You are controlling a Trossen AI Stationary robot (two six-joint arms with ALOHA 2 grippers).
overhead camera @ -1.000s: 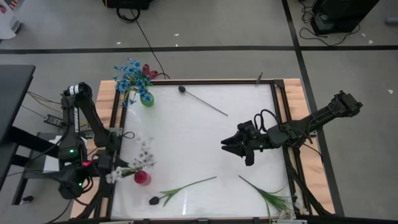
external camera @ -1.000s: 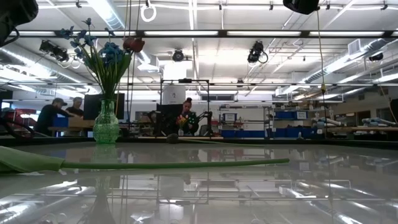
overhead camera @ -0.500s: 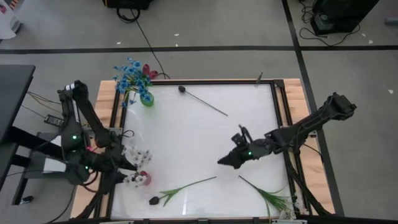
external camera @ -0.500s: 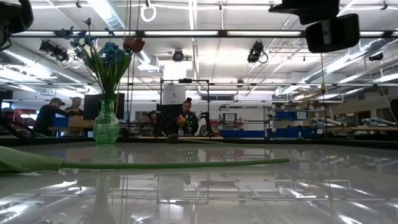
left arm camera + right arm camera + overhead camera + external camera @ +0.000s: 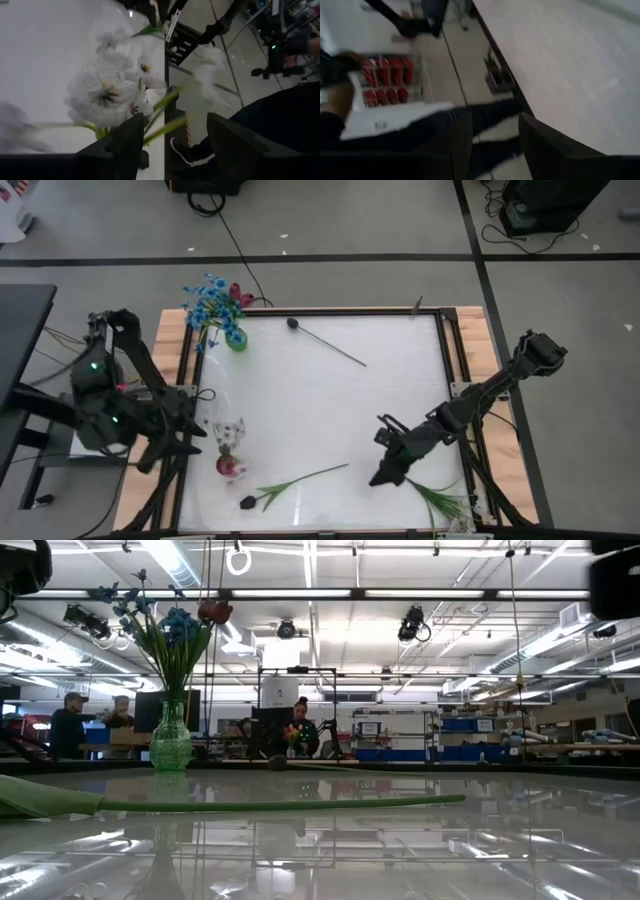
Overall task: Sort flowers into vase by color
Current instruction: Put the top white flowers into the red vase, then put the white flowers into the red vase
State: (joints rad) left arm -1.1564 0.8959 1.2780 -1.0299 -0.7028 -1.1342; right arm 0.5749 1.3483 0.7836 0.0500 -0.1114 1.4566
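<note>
White flowers [image 5: 230, 432] stand in red vase [image 5: 228, 466] at table's left edge. Left gripper [image 5: 186, 432] just beside them, fingers apart, holding nothing. Right gripper [image 5: 388, 473] parted, empty, above leafy-stemmed flower [image 5: 437, 500]. Flowers likely light, floppy, fragile-headed; grip mid-stem.

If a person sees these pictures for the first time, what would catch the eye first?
Probably the blue flowers in the green vase at the table's far left corner. Next, the white flowers in the red vase near the left edge, with the open left end effector beside them. The right end effector reaches toward a leafy stem lying near the front right corner.
</note>
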